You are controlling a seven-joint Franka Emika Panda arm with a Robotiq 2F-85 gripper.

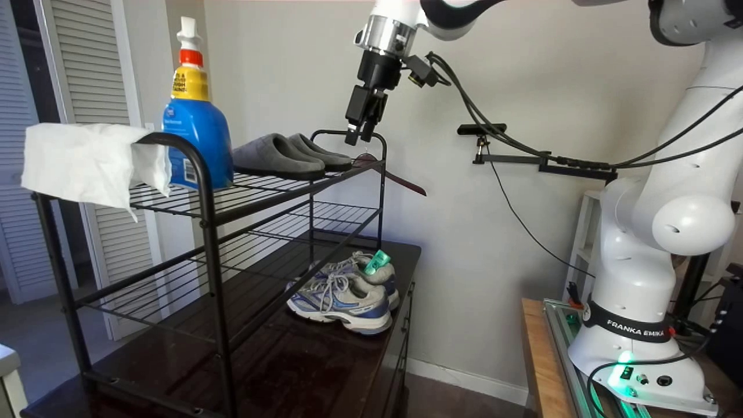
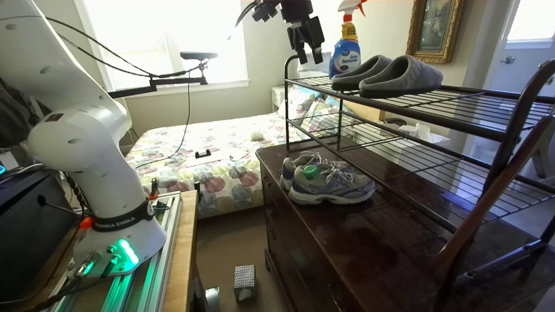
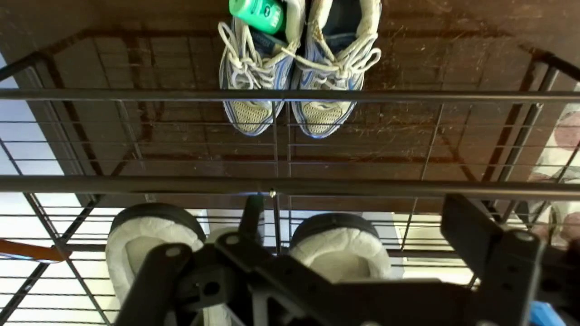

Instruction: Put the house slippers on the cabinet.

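Two dark grey slippers sit side by side on the top shelf of the black wire rack, near (image 1: 278,157) and far (image 1: 319,154) in an exterior view; they also show as slippers (image 2: 401,78) in an exterior view. My gripper (image 1: 359,136) is open and empty, raised above the slippers' heel ends; it also shows in an exterior view (image 2: 310,58). In the wrist view, the heel of one slipper (image 3: 340,233) lies below and between the spread fingers (image 3: 355,208). The other slipper (image 3: 152,235) lies left of them, partly hidden by the gripper. The dark brown cabinet (image 1: 302,360) stands under the rack.
The wire rack (image 1: 212,278) stands on the cabinet, its front bars crossing below my gripper. Grey-white sneakers (image 1: 348,302) sit on the cabinet's front edge. A blue spray bottle (image 1: 197,139) and white cloth (image 1: 81,162) are on the rack's top. A hanger (image 1: 406,183) hangs at its end.
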